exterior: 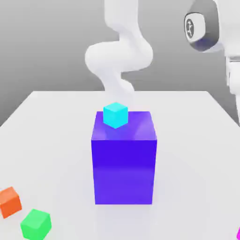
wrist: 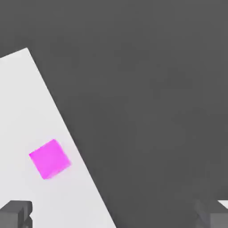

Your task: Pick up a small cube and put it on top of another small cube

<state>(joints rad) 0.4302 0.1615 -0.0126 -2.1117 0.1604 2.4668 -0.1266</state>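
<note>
Magenta cube (wrist: 50, 159) is sitting near the counter's (wrist: 84, 202) edge, so a sloppy nudge could knock it off. Fingers (wrist: 114, 216) are wide open, empty, not centred over it; dropping straight down there might miss the cube completely imo.

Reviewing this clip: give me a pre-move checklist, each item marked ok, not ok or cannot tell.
1. Gripper open and empty: ok, the fingers stand wide apart with nothing between them.
2. Pink cube on the table: ok, it sits near an edge.
3. Gripper lined up over the pink cube: not ok, the cube is off to one side of the fingers.
4. Pink cube stacked on another small cube: not ok, it rests on the tabletop.
5. Which small cube is meant as the base: cannot tell; cyan, orange and green are there.
</note>
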